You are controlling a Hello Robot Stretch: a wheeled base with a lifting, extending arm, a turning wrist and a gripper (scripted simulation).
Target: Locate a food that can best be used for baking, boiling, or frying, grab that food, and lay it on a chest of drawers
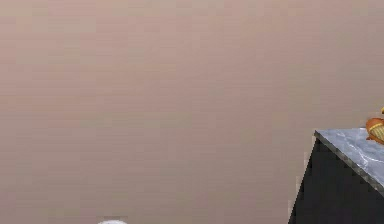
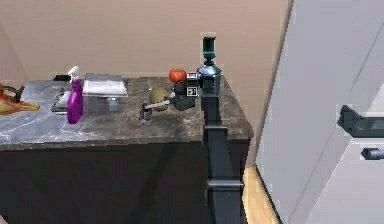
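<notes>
Orange item (image 1: pixel 376 127) — cut by right edge. Brownish blob (image 2: pixel 160 97) at gripper (image 2: pixel 149 111) — too small to name; hold unclear.

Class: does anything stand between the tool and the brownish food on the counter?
Nothing visible does. The tool shows right at the brownish lump on the counter; the red thing lies beyond it, the purple bottle well to the picture's left.
</notes>
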